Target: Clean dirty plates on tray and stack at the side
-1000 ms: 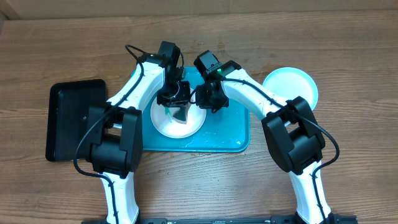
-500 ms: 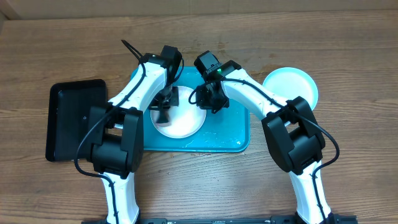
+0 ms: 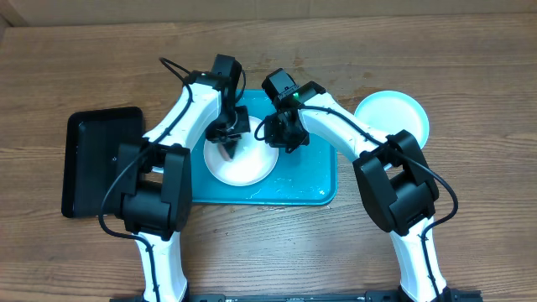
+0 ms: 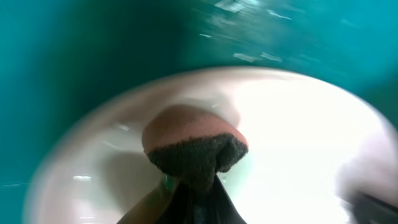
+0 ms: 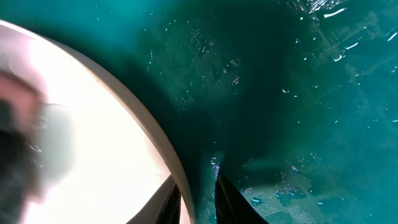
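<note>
Your left fingers pinch a sponge at their tips, pressed on the white plate; right fingers straddle its rim, tray beneath.

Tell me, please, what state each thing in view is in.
white plate: lying on the tray, rim straddled.
sponge: pressed onto the white plate.
left tool: shut on the sponge.
right tool: part open at the white plate's rim.
tray: wet, glistening.
side plate: on the table, right of the tray.
</note>
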`<state>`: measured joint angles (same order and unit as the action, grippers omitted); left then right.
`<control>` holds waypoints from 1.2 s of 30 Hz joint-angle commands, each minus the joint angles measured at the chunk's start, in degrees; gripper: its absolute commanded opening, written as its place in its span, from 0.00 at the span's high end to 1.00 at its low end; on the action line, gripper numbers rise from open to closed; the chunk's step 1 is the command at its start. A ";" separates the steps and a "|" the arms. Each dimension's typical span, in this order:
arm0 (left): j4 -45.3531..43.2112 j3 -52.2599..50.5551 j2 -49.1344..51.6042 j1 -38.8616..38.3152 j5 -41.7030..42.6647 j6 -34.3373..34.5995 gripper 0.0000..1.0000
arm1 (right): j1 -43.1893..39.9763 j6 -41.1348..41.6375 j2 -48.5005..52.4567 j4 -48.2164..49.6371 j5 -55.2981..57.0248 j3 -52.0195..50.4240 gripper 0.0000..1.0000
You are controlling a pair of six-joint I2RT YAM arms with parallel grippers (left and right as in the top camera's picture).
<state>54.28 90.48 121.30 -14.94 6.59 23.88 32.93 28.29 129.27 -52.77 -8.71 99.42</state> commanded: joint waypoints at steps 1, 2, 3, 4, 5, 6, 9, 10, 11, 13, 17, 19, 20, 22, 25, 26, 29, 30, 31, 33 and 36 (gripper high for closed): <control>1.40 0.63 0.28 -2.62 11.28 -3.10 0.95 | -0.44 0.22 -0.24 -0.44 1.16 -0.83 0.79; 2.21 0.63 0.28 -2.97 11.26 -4.76 0.96 | -0.44 0.24 -0.24 -0.44 1.14 -0.83 0.79; 3.37 0.63 0.28 -3.28 11.17 -7.28 0.96 | -0.44 0.22 -0.24 -0.44 1.16 -0.83 0.79; 4.31 0.63 0.28 -3.43 10.88 -8.96 0.96 | -0.44 0.22 -0.24 -0.44 1.16 -0.83 0.79; 5.66 0.63 0.28 -3.43 9.51 -10.47 0.96 | -0.44 0.22 -0.24 -0.44 1.16 -0.83 0.79; 6.67 0.63 0.28 -3.41 7.52 -10.58 0.96 | -0.44 0.22 -0.24 -0.44 1.16 -0.83 0.79; 9.62 0.63 0.28 -2.82 -6.12 -9.33 0.96 | -0.44 0.22 -0.24 -0.46 1.14 -0.83 0.79; 10.16 0.63 0.28 -2.54 -10.27 -7.69 0.96 | -0.44 0.22 -0.24 -0.48 1.14 -0.83 0.79; 10.69 0.63 0.28 -2.16 -14.38 -5.53 0.96 | -0.44 0.22 -0.24 -0.48 1.14 -0.83 0.79; 12.11 0.66 0.26 -1.01 -22.23 0.96 0.96 | -0.44 0.22 -0.24 -0.52 1.16 -0.83 0.79; 12.98 1.33 0.26 2.27 -28.02 8.57 0.96 | -0.44 0.22 -0.24 -0.66 1.16 -0.83 0.80; 12.66 2.21 0.24 4.37 -27.69 9.90 0.96 | -0.44 0.22 -0.24 -0.68 1.14 -0.83 0.80; 12.59 2.67 0.24 5.27 -26.88 10.25 0.96 | -0.44 0.22 -0.24 -0.68 1.14 -0.83 0.80; 12.68 3.98 0.15 6.91 -23.78 10.16 0.96 | -0.42 0.22 -0.24 -0.68 1.11 -0.83 0.80; 14.01 7.89 -0.09 8.85 -19.23 8.20 0.96 | -0.44 0.22 -0.26 -0.68 0.90 -0.61 0.85; 14.62 9.46 -0.20 9.33 -18.27 7.80 0.96 | -0.44 0.22 -0.37 -0.70 0.52 -0.28 0.93; 16.70 15.32 -1.20 11.08 -15.61 7.82 0.96 | -0.42 -0.87 -0.72 -0.70 -1.53 1.46 0.96; 17.35 17.18 -1.73 11.80 -14.93 7.82 0.96 | -0.37 -1.92 -1.07 -0.72 -1.90 2.36 0.96; 17.92 18.73 -2.23 12.55 -14.36 7.85 0.96 | -0.24 -2.86 -1.42 -0.87 -1.88 3.08 0.96; 19.10 21.00 -3.34 14.34 -14.03 7.87 0.96 | 0.13 -4.55 -2.47 -1.57 -1.07 4.94 0.96; 20.55 21.99 -4.70 17.97 -14.10 7.87 0.96 | 1.25 -5.01 -4.31 -4.11 3.93 8.41 0.96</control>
<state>73.54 110.34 120.05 0.01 -8.60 31.24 33.12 25.52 129.27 -55.90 -9.80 102.94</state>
